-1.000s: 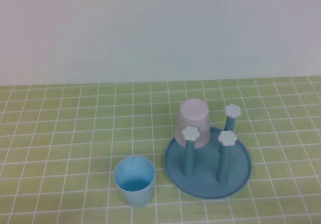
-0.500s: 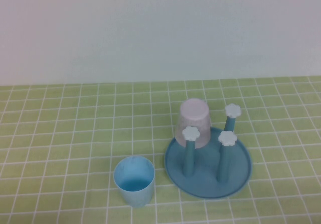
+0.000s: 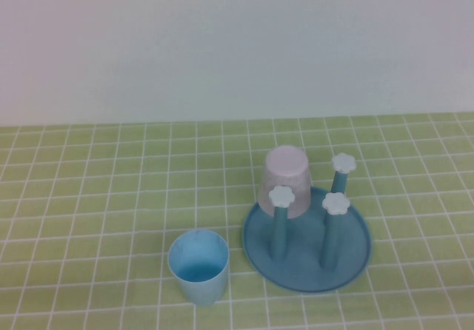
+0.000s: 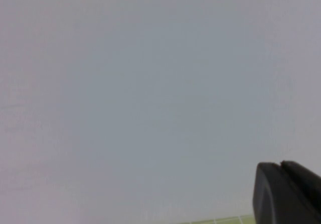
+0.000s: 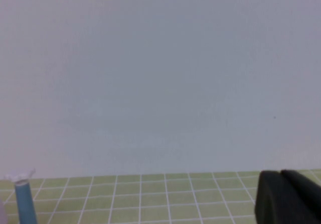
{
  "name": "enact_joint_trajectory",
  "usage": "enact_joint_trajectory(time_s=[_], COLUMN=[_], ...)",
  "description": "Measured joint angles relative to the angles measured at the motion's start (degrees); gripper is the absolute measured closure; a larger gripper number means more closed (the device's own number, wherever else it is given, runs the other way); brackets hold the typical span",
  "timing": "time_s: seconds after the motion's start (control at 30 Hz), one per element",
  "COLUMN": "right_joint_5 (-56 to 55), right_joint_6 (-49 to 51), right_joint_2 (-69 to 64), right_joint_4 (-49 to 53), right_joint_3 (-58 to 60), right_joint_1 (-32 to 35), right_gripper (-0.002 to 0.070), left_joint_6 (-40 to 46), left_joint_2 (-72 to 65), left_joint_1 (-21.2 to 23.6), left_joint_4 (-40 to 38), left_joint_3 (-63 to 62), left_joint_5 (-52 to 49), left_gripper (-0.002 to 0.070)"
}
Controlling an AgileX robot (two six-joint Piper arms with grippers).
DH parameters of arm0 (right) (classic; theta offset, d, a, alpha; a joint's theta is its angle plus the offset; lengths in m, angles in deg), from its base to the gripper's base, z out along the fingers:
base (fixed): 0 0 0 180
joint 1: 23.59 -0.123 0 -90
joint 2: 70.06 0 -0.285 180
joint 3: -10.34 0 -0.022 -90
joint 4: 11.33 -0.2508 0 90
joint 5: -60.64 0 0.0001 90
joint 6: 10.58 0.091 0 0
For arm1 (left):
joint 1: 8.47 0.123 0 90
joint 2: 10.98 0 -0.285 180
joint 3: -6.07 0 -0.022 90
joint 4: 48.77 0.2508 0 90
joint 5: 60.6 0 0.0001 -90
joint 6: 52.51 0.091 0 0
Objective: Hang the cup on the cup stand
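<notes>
Nothing on the table is changing: the small light-blue plastic cup point(image 3: 198, 266) is standing upright beside the teal pegged cup stand point(image 3: 306, 238), unhung; the left gripper point(image 4: 286, 194) and right gripper point(image 5: 287, 196) are staying shut, empty and are lifting away.

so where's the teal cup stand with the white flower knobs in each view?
High: teal cup stand with white flower knobs, lower right, pink cup upturned on it.
Left wrist: not in it; only left gripper.
Right wrist: one peg at the edge; right gripper opposite.
Shared landmark: green tiled tabletop.
</notes>
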Motion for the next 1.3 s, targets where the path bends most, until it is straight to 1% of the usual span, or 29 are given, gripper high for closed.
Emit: enact_joint_trajectory(time_s=[0.13,0.17,0.43,0.47,0.53,0.57,0.7,0.83,0.93,1.03,1.13,1.3], right_joint_5=[-0.8,-0.8,-1.4,-1.5,-1.6,-1.7,-1.8,-1.3,1.9,9.8,18.6,28.4], right_joint_6=[-0.1,-0.1,-0.1,-0.1,-0.1,-0.1,-0.1,-0.1,-0.1,-0.7,-3.9,-7.6], right_joint_2=[0.0,0.0,0.0,0.0,0.0,0.0,0.0,0.0,0.0,0.0,0.0,-0.2], right_joint_4=[0.0,0.0,0.1,0.1,0.2,0.2,0.2,0.2,0.2,0.2,0.2,0.0], right_joint_3=[0.0,0.0,0.0,0.0,0.0,0.0,0.0,-0.5,-3.2,-8.1,-12.7,-19.0], right_joint_1=[0.0,0.0,0.0,0.0,0.0,0.0,0.0,0.0,0.0,0.0,0.0,0.0], right_gripper=[0.0678,0.0678,0.0678,0.0678,0.0678,0.0678,0.0678,0.0678,0.0678,0.0678,0.0678,0.0678], left_joint_6=[-0.4,-0.2,-0.4,-3.5,-7.6,-7.3,-14.3,-17.5,-18.2,-18.2,-18.2,-17.4], left_joint_2=[0.0,-1.6,-1.6,-0.1,-0.1,-1.6,-1.6,-1.6,-1.6,-1.6,-1.6,-8.1], left_joint_1=[0.0,0.0,0.0,-0.1,-0.1,0.0,-0.1,-0.1,-0.1,-0.1,-0.1,-0.1], left_joint_4=[0.0,-0.1,-0.1,-0.5,-0.5,-0.3,-0.4,-0.2,0.3,0.4,0.4,0.4], left_joint_3=[0.0,-1.7,-1.7,0.0,0.0,-1.7,-1.7,-1.7,-4.3,-9.4,-15.0,-21.8], left_joint_5=[0.7,-0.4,-2.3,0.0,1.1,0.0,0.2,0.4,-4.3,-9.1,-17.3,-28.2], left_gripper=[0.0677,0.0675,0.0677,0.0677,0.0677,0.0675,0.0675,0.0677,0.0677,0.0675,0.0675,0.0677])
